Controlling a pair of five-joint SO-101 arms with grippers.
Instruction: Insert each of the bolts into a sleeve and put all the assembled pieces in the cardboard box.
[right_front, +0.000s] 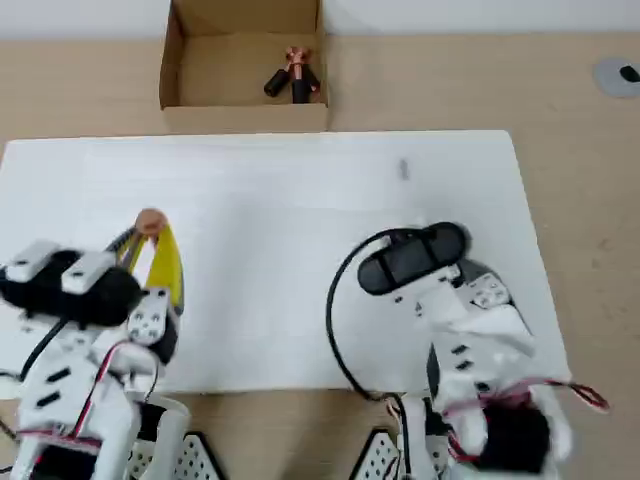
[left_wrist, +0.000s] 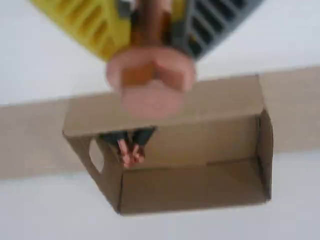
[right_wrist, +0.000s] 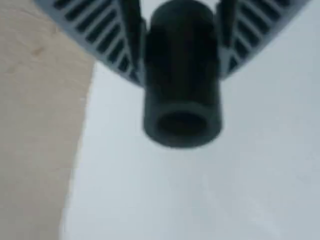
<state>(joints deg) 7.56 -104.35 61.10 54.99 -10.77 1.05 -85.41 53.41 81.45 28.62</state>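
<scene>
Left gripper (left_wrist: 150, 22) is clamped on a copper bolt (left_wrist: 150, 75), one yellow finger and one grey finger pinching the shank. From my seat the wide head sticks out past the fingertips and points toward the cardboard box (left_wrist: 200, 105). On the high view that puts the bolt over the left part of the white sheet (right_front: 300, 270), well apart from the box.

Right gripper (right_wrist: 180, 40) has a black sleeve (right_wrist: 182, 100) squeezed between its grey fingers, open bore facing away from the wrist. It hangs over the sheet, near the edge where the white meets the wooden table (right_wrist: 40, 125). The right arm (right_front: 470, 330) sits over the right part of the sheet, so bolt and sleeve are well apart, nothing mated.

Inside the box I count three assembled pieces (right_front: 293, 78), as far as I can make out: black sleeves with copper ends, lying touching each other near its right wall. The box itself sits on the bare wood just beyond the sheet's far edge, open top up.
</scene>
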